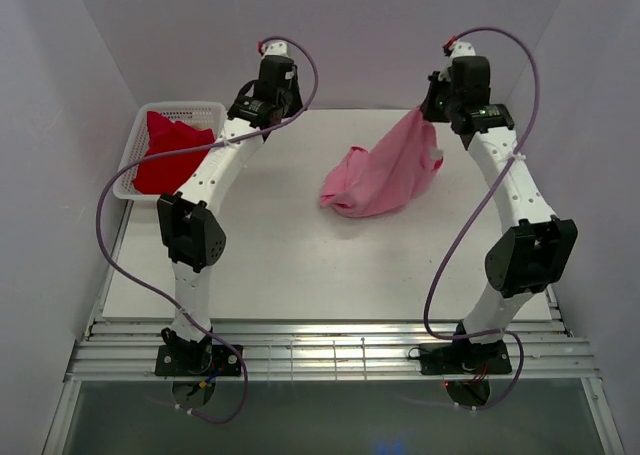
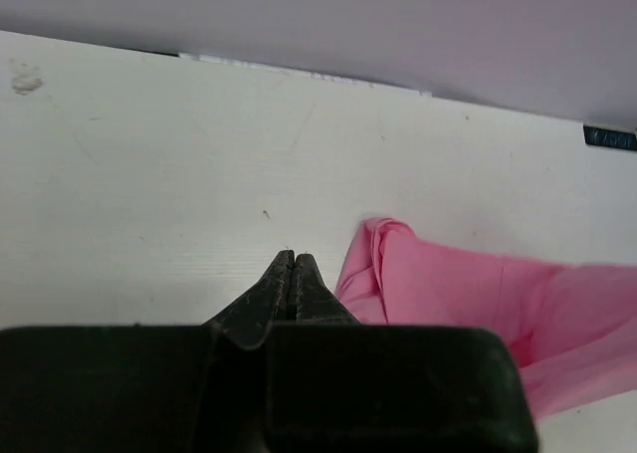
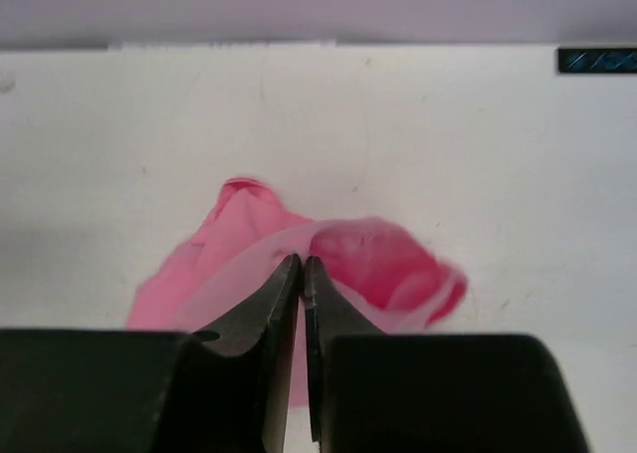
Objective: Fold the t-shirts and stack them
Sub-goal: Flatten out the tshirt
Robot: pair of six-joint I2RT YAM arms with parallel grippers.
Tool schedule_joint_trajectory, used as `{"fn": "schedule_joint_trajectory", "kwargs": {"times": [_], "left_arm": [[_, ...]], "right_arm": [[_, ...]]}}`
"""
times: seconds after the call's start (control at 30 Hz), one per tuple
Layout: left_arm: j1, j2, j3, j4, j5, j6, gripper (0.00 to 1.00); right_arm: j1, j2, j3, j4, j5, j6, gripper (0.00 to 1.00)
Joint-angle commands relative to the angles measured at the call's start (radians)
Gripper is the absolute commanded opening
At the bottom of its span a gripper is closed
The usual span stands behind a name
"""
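Task barely begun, I judge. The large light-pink cotton t-shirt [image 1: 385, 175] sits crumpled mid-table w/ one corner drawn up to the back right, where the right gripper [image 3: 302, 262] is pinched tight on a fold of it; no fold made yet. The left gripper [image 2: 292, 257] has its jaws pressed together on nothing, over the white table [image 1: 260, 255] beside the pink cloth. The bright red t-shirt [image 1: 170, 153] lies bunched in the white plastic mesh basket [image 1: 180, 107] at back left, so both need spreading, folding & stacking.
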Motion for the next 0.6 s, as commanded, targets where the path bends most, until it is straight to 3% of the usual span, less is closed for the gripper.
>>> {"fn": "schedule_joint_trajectory", "kwargs": {"times": [0.0, 0.1, 0.2, 0.33, 0.47, 0.57], "left_arm": [[0.048, -0.131, -0.082, 0.035, -0.057, -0.055, 0.0], [0.042, -0.233, -0.268, 0.087, -0.021, -0.076, 0.0], [0.016, -0.35, -0.496, 0.124, -0.005, -0.105, 0.0], [-0.04, -0.435, -0.705, 0.202, 0.09, -0.151, 0.0], [-0.132, -0.355, -0.692, 0.213, 0.147, -0.158, 0.0], [-0.203, -0.219, -0.549, 0.202, 0.186, -0.139, 0.0]], "right_arm": [[-0.04, -0.039, 0.141, -0.066, 0.009, -0.04, 0.12], [-0.041, -0.074, 0.154, -0.104, -0.073, -0.042, 0.13], [-0.027, -0.172, -0.008, -0.129, -0.118, -0.01, 0.13], [0.019, -0.359, -0.303, -0.201, -0.035, 0.068, 0.13], [0.053, -0.571, -0.545, -0.283, 0.095, 0.159, 0.12], [0.053, -0.631, -0.658, -0.287, 0.159, 0.168, 0.13]]}}
